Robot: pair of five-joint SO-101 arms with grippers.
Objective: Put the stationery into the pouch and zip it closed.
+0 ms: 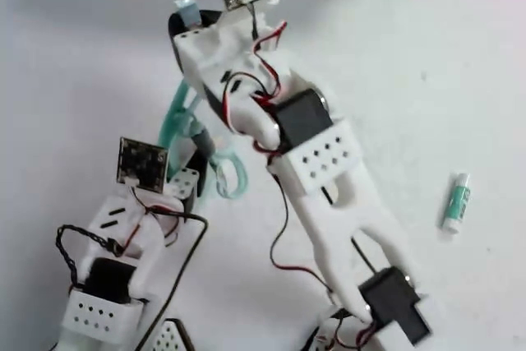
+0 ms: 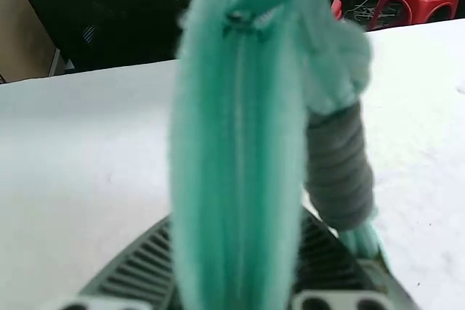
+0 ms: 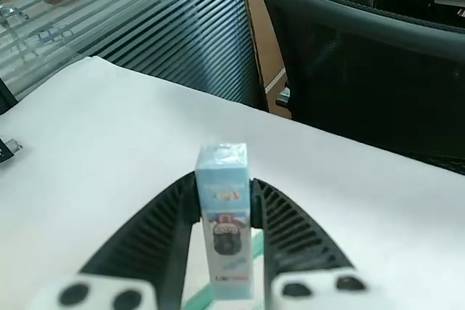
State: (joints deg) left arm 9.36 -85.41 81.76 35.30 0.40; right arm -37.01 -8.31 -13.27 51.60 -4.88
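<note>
The teal pouch (image 2: 232,165) stands on edge between my left gripper's jaws (image 2: 236,274), its zipper pull (image 2: 243,18) at the far end. In the high view the pouch (image 1: 174,121) hangs left of centre, with my left gripper (image 1: 191,154) shut on it. A grey wrapped piece (image 2: 338,172) and a teal loop (image 1: 232,175) hang beside the pouch. My right gripper (image 3: 225,194) is shut on a small light-blue box (image 3: 224,215), held upright. In the high view the box (image 1: 185,11) is near the table's far edge, just beyond the pouch. A green-and-white glue stick (image 1: 456,201) lies on the table at the right.
The white table (image 1: 82,80) has open room at the left and at the far right. The right arm (image 1: 320,162) crosses the middle diagonally. A black mesh chair (image 3: 363,56) stands beyond the far edge.
</note>
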